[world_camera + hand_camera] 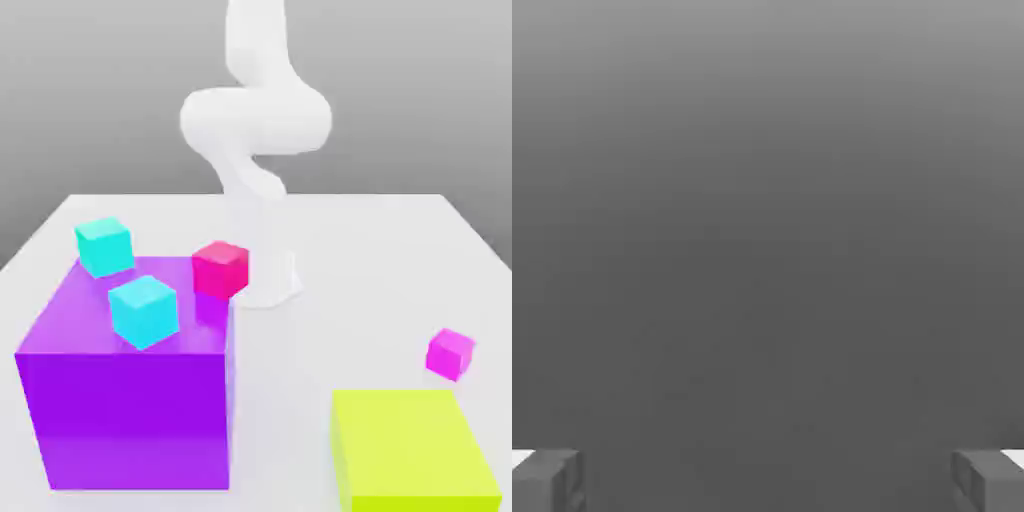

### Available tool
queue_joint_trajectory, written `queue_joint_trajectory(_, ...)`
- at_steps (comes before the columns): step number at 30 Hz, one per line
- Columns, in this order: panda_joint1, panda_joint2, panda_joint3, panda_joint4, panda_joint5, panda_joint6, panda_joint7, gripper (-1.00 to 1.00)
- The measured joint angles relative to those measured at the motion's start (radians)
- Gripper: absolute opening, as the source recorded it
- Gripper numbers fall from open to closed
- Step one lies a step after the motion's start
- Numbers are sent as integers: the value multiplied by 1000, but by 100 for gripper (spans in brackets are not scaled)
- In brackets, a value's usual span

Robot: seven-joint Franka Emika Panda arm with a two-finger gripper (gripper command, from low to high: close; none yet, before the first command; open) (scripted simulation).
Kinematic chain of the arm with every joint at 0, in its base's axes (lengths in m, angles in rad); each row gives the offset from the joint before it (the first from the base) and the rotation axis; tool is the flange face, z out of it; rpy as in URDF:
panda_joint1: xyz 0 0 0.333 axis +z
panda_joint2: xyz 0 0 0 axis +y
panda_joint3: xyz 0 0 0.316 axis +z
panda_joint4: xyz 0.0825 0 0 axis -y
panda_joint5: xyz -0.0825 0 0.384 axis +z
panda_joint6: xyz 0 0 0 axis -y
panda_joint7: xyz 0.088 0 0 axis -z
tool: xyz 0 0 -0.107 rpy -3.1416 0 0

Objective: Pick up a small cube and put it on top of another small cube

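Hand view has the gripper (768,482) wide open with nothing between its fingers. Well away from it, the small magenta cube (450,354) sits unstacked on the table (350,290), so imo the pick and the stack are both left to do.

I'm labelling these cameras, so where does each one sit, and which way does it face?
Exterior view: off the arm, looking down across the table past the purple block towards the arm.
Hand view: on the hand, facing plain gray; two fingers stand wide apart.
Shared: gray backdrop and parts of the robot.
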State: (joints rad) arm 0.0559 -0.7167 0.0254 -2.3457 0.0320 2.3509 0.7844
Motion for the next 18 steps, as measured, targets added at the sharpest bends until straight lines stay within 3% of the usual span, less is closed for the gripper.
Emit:
queue_joint_trajectory(11, 236, 368, 174, -203, 97, 225, -35, 0)
queue_joint_trajectory(18, 349, 601, 321, -331, 59, 371, 13, 0)
